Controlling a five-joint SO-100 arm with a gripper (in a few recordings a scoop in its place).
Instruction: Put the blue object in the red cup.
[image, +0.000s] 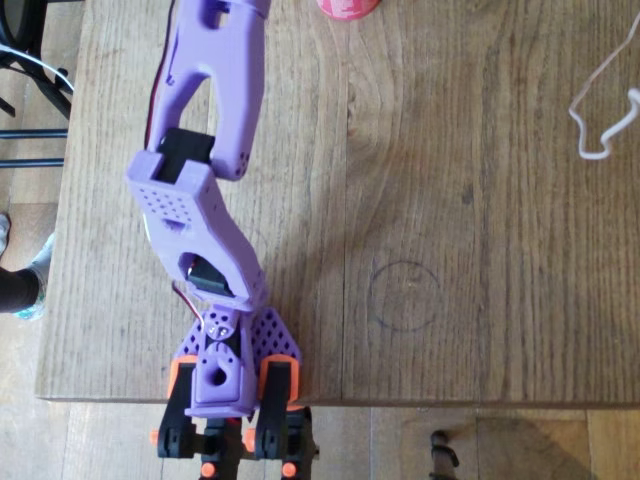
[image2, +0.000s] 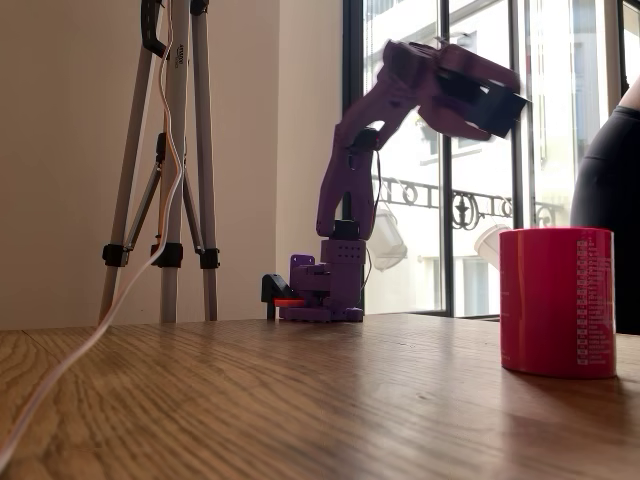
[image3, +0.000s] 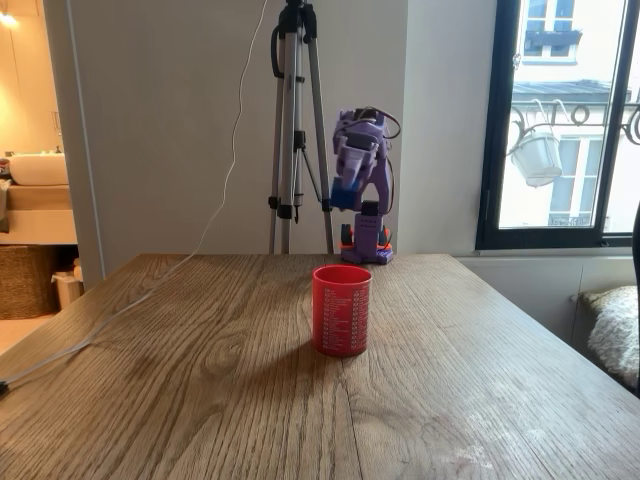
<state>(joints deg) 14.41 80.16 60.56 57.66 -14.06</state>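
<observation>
The red cup (image3: 341, 310) stands upright in the middle of the wooden table; it also shows in a fixed view (image2: 557, 300) at the right and as a sliver at the overhead view's top edge (image: 347, 8). The purple arm (image: 210, 150) reaches from its base at the table's edge toward the cup. My gripper (image3: 343, 196) hangs high over the table, short of the cup, and looks shut on a small blue object (image3: 340, 197) at its tip. Seen from the side, the gripper (image2: 498, 103) is blurred and backlit, up and to the left of the cup.
A tripod (image3: 295, 130) stands behind the arm's base. A white cable (image: 600, 110) trails across the table. A pencilled circle (image: 404, 295) marks the wood. A person (image2: 612, 190) stands beyond the table at the right, with a foot (image: 20, 290) by the table's side.
</observation>
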